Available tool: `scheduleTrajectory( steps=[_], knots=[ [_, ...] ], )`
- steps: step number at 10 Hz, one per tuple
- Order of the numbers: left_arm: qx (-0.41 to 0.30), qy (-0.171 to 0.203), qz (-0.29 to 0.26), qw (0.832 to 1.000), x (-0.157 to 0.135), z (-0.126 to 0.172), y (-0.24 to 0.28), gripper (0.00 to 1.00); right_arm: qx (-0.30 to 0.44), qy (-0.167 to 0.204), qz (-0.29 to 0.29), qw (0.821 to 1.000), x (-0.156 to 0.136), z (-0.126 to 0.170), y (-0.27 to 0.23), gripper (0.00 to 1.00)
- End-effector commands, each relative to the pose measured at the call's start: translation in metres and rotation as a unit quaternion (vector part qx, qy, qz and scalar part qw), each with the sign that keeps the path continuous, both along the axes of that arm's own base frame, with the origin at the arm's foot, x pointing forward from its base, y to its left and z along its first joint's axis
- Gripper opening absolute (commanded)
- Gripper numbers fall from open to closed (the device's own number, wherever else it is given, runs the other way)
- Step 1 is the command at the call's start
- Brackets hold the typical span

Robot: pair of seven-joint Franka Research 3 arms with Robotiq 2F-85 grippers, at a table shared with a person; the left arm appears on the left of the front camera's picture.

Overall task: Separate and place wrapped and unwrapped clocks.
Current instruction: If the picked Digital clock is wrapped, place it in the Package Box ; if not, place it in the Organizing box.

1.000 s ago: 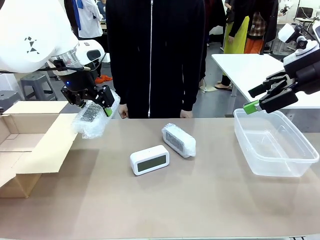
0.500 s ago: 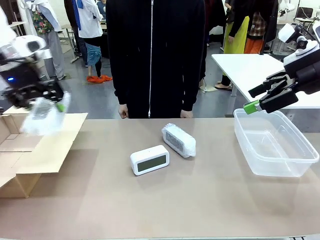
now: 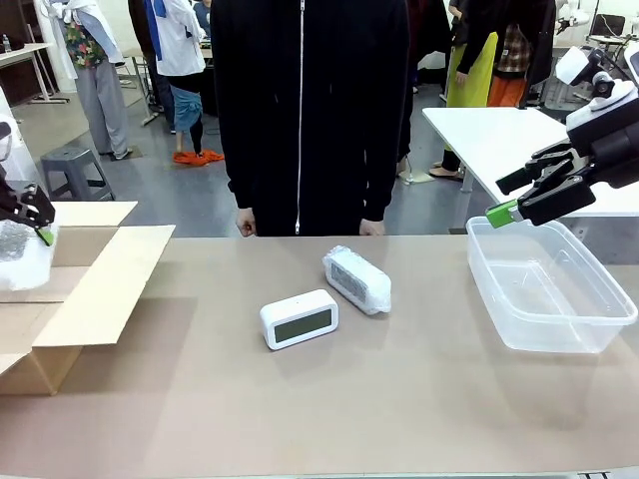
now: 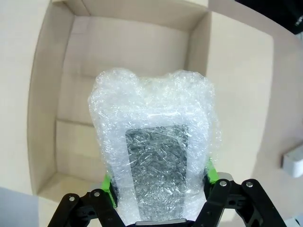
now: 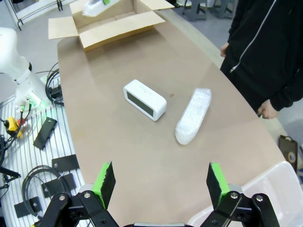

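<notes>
Though cropped, clock seemingly in hand

Nothing readable anywhere, tbh. Just a dark, blank display on the unwrapped clock, sitting just left of the wrapped clock.

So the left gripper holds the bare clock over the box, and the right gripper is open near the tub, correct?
Not quite. The left gripper holds a wrapped clock, not the bare one; the left wrist view shows bubble wrap between its pads, over the box. The bare clock lies on the table. The right gripper is open near the tub.
</notes>
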State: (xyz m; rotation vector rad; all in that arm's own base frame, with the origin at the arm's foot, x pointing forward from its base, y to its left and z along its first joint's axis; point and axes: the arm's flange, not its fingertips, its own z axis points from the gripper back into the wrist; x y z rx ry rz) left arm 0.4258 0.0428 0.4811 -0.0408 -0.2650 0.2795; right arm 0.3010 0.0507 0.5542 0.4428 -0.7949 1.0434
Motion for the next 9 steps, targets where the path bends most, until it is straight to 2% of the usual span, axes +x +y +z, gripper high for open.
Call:
scheduleTrajectory(
  steps=[1,2,5,8,9],
  knots=[
    [0.072,-0.033,-0.017,0.997,0.041,-0.019,-0.003,0.81,0.008,0.000,0.011,1.000,0.002,-0.002,0.000,1.00],
    [0.129,-0.029,-0.023,0.991,0.058,-0.032,-0.003,0.81,0.008,0.000,0.011,1.000,0.002,-0.002,0.000,1.00],
    [0.155,0.032,-0.059,0.986,0.090,-0.073,-0.012,0.81,0.008,0.000,0.011,1.000,0.002,-0.002,0.000,1.00],
    [0.156,0.109,-0.067,0.979,0.093,-0.093,-0.013,0.81,0.008,0.000,0.011,1.000,0.002,-0.002,0.000,1.00],
    [0.154,0.119,-0.070,0.978,0.094,-0.098,-0.010,0.81,0.008,0.000,0.011,1.000,0.002,-0.002,0.000,1.00]
  ],
)
